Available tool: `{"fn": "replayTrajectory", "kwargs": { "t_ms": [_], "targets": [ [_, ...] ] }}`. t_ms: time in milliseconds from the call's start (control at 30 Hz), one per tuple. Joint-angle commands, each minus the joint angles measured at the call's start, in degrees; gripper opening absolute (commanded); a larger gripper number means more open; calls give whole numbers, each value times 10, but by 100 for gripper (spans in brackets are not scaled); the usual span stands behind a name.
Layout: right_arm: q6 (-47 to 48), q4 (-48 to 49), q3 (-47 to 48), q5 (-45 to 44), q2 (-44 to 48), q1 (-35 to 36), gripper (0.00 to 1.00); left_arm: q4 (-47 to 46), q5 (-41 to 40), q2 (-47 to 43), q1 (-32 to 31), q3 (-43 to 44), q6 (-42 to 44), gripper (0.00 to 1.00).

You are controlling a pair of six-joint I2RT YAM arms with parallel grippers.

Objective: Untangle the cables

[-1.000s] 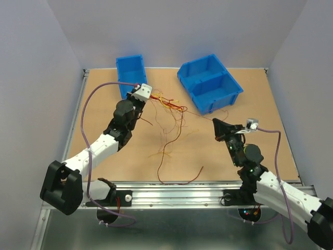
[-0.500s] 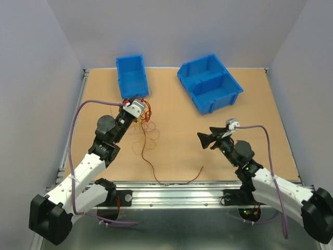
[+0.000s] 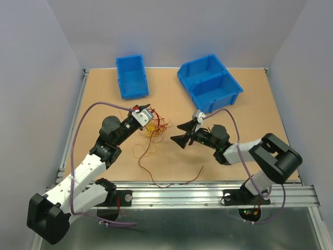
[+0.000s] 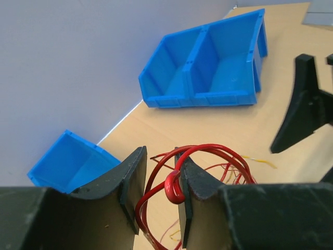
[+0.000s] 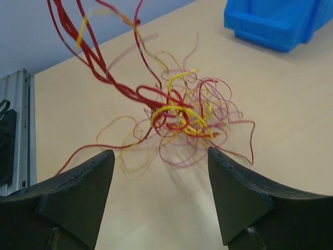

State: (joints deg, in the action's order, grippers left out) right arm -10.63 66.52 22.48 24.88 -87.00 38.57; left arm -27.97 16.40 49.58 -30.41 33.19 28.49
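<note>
1. Top external view: the cables [image 3: 154,128] lie as one red-and-yellow clump on the table [image 3: 171,88], left of centre and on the near side of the small blue bin [image 3: 131,76]; the double bin [image 3: 209,82] stands far right
2. One long red strand [image 3: 196,175] trails from the clump toward the near edge, the only one lying mostly by itself
3. Left gripper [image 4: 158,179]: fingers drawn close on a few red loops, which hang from it so that this end of the clump is lifted off the table
4. Right gripper [image 5: 160,156]: fingers wide apart with nothing between them, aimed at the clump from its right and just short of it
5. Judgement: little looks done. Red and yellow strands are knotted through each other, so nearly all the separating is left
</note>
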Motion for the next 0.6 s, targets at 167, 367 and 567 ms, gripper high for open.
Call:
{"fn": "replayTrajectory", "kwargs": {
  "t_ms": [167,367,567],
  "targets": [
    [0,126,132,-17,-127,42,76,-2,37,-35,-11,18,-9,39],
    [-6,125,179,-40,-191,49,53,10,44,-62,-12,25,-24,37],
    [-14,125,190,-55,-209,49,37,22,49,-108,-11,39,-71,34]
  ]
}}
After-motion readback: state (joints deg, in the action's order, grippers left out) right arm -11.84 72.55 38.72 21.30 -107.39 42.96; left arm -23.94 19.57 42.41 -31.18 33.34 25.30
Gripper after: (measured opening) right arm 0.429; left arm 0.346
